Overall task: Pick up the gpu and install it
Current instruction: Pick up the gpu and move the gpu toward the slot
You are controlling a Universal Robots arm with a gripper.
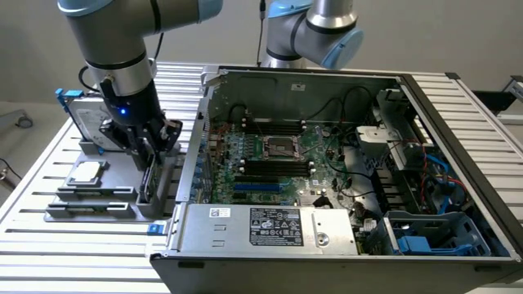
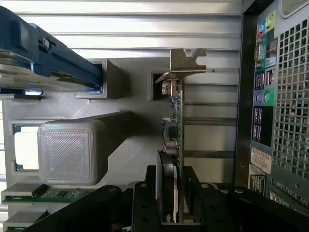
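The gpu (image 2: 175,121) stands on edge in a slot of the grey holder (image 2: 130,96), its silver bracket (image 2: 186,60) at the far end. In the exterior view the gpu (image 1: 152,182) sits at the holder's side nearest the computer case. My gripper (image 2: 170,193) is lowered over the card's near end. Its black fingers (image 2: 146,203) are open, one on each side of the card, with small gaps showing. The gripper (image 1: 147,160) hangs straight down from the arm, at the exterior view's left.
The open computer case (image 1: 457,122) lies close beside the holder, its motherboard (image 1: 278,159) and blue slots (image 1: 255,184) exposed. A hard drive in a blue frame (image 1: 82,116), a square CPU (image 1: 88,173) and memory sticks (image 1: 90,208) share the holder. A second arm (image 1: 315,30) stands behind the case.
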